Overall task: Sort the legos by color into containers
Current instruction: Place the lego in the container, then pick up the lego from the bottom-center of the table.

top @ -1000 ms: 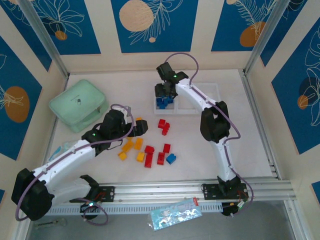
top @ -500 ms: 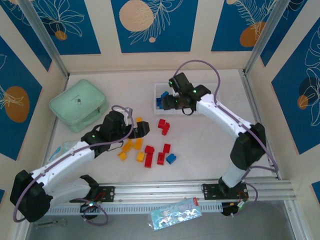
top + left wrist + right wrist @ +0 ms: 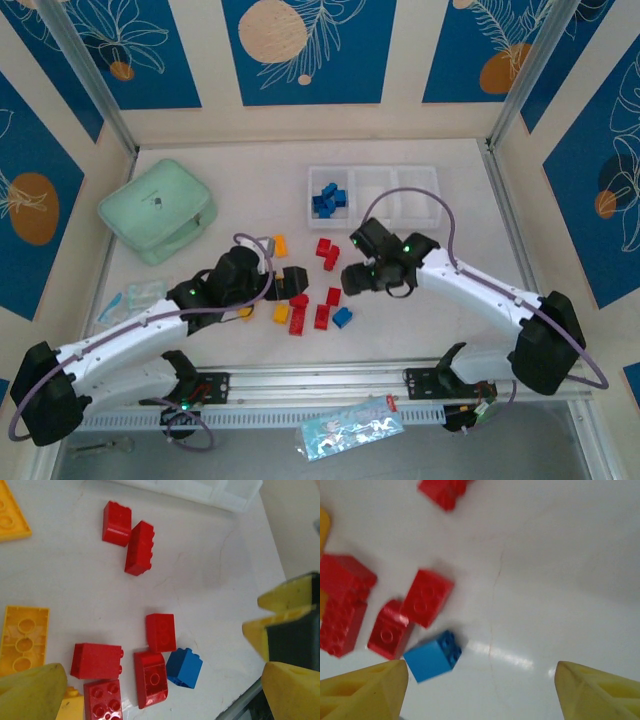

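The containers are three compartments in a white tray (image 3: 400, 178); the left one holds several blue legos (image 3: 327, 200). Loose legos lie mid-table: red ones (image 3: 327, 251) (image 3: 138, 547), yellow ones (image 3: 281, 245) (image 3: 23, 639) and a single blue one (image 3: 343, 317) (image 3: 184, 667) (image 3: 432, 655). My left gripper (image 3: 293, 276) (image 3: 165, 680) hangs open over the red and blue group with nothing held. My right gripper (image 3: 351, 279) (image 3: 482, 680) is open wide well above the table, the blue lego lying close to its left fingertip (image 3: 370, 690).
A mint green zip case (image 3: 157, 210) sits at the back left. A plastic packet (image 3: 130, 297) lies by the left arm and another (image 3: 350, 428) rests on the near rail. Bare table stretches right of the right gripper.
The right arm has swung back from the tray's left compartment to the loose legos, its jaws opening wider. The left gripper has shifted slightly nearer and rightward.
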Robot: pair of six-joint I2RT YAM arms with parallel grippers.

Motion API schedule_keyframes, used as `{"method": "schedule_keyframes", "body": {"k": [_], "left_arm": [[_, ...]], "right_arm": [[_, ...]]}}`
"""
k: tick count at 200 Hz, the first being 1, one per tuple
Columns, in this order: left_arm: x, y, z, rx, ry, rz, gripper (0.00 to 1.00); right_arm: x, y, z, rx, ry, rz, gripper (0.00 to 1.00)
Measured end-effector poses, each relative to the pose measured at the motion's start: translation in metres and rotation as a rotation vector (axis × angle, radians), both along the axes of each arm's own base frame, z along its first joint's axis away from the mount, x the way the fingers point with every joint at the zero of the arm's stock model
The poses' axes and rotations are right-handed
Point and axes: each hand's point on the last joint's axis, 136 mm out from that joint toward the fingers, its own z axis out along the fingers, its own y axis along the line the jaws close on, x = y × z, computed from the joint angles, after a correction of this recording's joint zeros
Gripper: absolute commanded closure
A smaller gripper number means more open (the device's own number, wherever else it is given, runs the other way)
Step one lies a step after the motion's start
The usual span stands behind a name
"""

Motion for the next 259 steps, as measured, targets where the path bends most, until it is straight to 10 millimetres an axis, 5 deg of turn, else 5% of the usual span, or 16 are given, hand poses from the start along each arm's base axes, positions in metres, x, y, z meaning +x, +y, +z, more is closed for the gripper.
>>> {"method": "schedule_keyframes", "body": {"k": [41,82,148,259], "left_arm": [[-0.001,0.005,-0.013,0.014,0.023,0.045,0.01],[0.003,0.013,-0.015,0.023,0.012,0.092,0.01],[0.003,0.024,-0.013,0.029,-0.005,0.138,0.01],[0.002,0.033,-0.012,0.043,-0.017,0.161,0.01]], "right_arm": [[-0.044,0.004,-0.036,-0.029,0.095,0.082,0.19],[-0.058,0.021,-0.055,-0.064,0.130,0.163,0.19],[-0.056,0.037,-0.078,-0.070,0.153,0.191,0.21],[-0.031,0.033,-0.094,-0.122,0.143,0.174,0.50]]}}
